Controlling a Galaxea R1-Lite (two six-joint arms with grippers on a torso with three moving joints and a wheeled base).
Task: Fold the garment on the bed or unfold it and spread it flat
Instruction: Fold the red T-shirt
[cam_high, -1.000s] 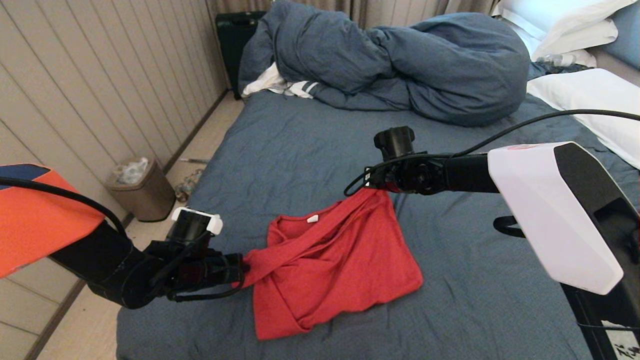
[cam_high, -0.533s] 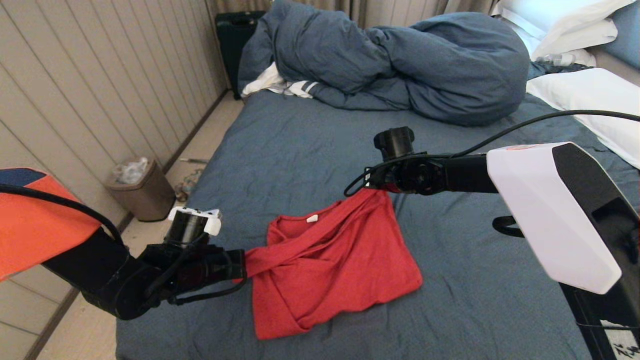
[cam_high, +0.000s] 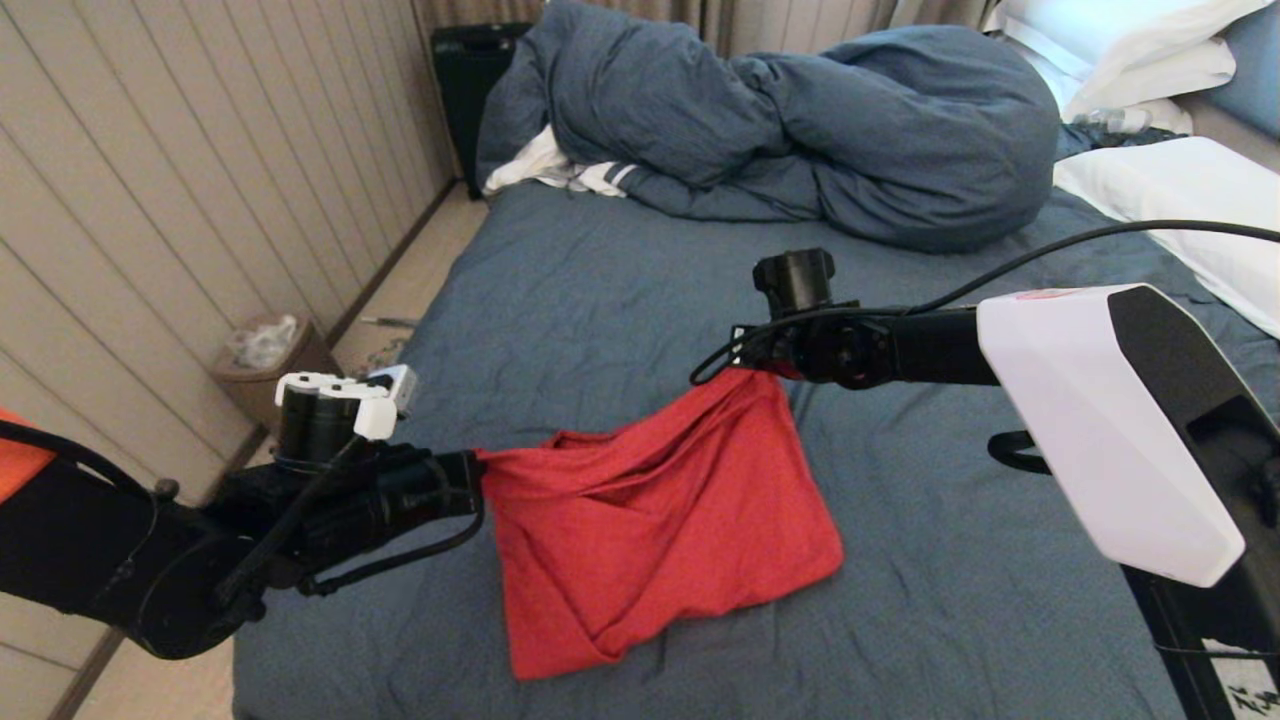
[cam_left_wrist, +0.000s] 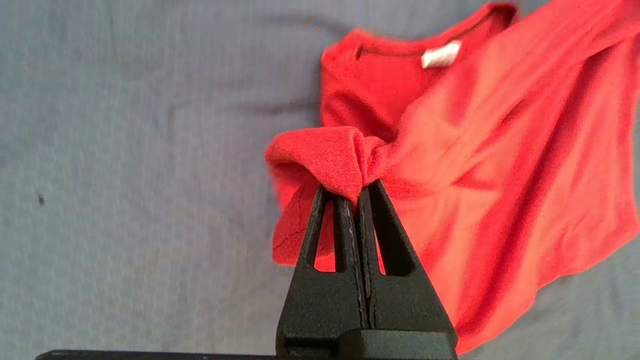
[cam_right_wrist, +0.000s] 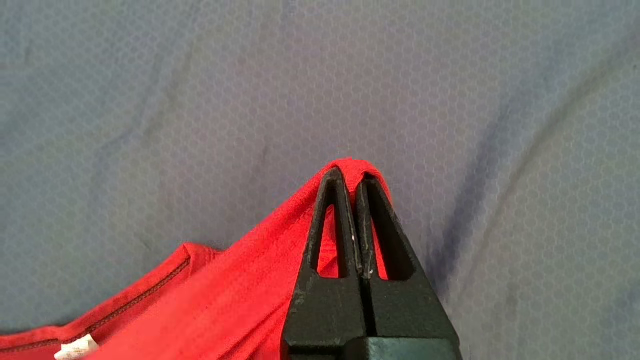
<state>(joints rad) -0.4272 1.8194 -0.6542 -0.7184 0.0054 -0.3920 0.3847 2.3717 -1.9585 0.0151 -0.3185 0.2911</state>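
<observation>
Left pincer raised and drawn back toward the bed's left edge since the earlier frame, lifting its corner of the red T-shirt off the sheet; neck opening and white label, formerly plain in the head view, now hidden behind the raised fold. Right pincer unmoved.

Left pincer fully closed on a bunched wad of red fabric, shown in the left wrist view. Right pincer likewise clamped shut over a thin fold at the far corner. T-shirt strung between the two pincers, upper edge taut, lower part sagging onto the bed near its left front, plain red side up. Collar and white label visible beneath the lifted layer.

Possible faults, as judgement only:
- Slippage at the right pincer: very little cloth caught, so further tension likely to pull it free.
- Multiple layers trapped in the left wad: spreading then blocked, twist retained.
- Dragging of the lower hem across the wrinkled sheet: fresh creases or a fold tucked under.
- Uneven pulling: T-shirt carried toward the bed's left edge and off it.

Blue-grey duvet and white pillow well apart, no obstruction.
</observation>
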